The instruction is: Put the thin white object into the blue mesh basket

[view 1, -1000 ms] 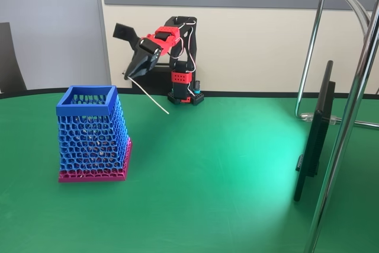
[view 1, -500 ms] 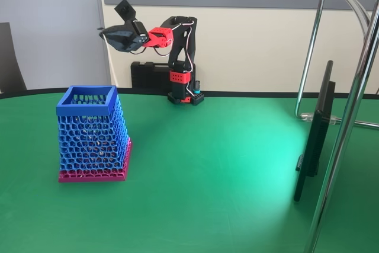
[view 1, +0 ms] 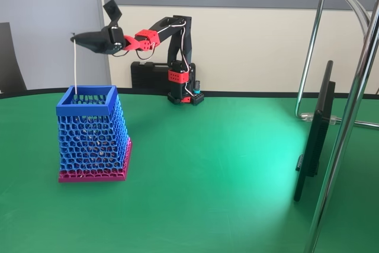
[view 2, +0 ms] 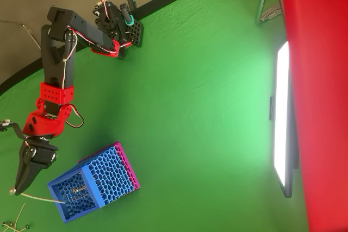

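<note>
The blue mesh basket (view 1: 92,137) stands on the green table at the left, with a square blue rim (view 1: 84,109) and a pink base. My gripper (view 1: 75,38) reaches out level above the rim's far left corner and is shut on the thin white object (view 1: 75,66). The stick hangs straight down from the fingertips, and its lower end is level with the rim. In the overhead view the gripper (view 2: 13,190) is above the basket (view 2: 109,175). There the thin white object (view 2: 38,197) runs to the rim's left edge (view 2: 54,199), and its end lies just inside the opening.
The arm's base (view 1: 183,96) sits at the table's back edge, with a black case (view 1: 148,75) behind it. A dark screen on a stand (view 1: 317,134) and chrome frame tubes (view 1: 349,117) occupy the right side. A few thin loose bits (view 2: 11,224) lie near the basket.
The arm has swung left and stretched out over the basket. The stick, which slanted down to the right a second ago, now hangs upright at the basket's rim.
</note>
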You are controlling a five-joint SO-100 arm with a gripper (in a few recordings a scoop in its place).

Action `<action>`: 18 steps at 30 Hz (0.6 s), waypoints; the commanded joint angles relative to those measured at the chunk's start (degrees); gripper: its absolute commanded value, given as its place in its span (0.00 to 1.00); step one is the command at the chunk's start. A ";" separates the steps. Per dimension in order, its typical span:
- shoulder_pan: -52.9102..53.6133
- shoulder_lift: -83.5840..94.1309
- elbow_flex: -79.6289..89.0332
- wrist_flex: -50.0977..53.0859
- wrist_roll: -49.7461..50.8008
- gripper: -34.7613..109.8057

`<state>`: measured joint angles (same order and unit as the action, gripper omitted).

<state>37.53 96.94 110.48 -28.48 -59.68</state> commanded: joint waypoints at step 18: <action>-3.52 7.65 3.25 21.09 10.81 0.32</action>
<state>34.63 101.43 113.20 -7.56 -48.87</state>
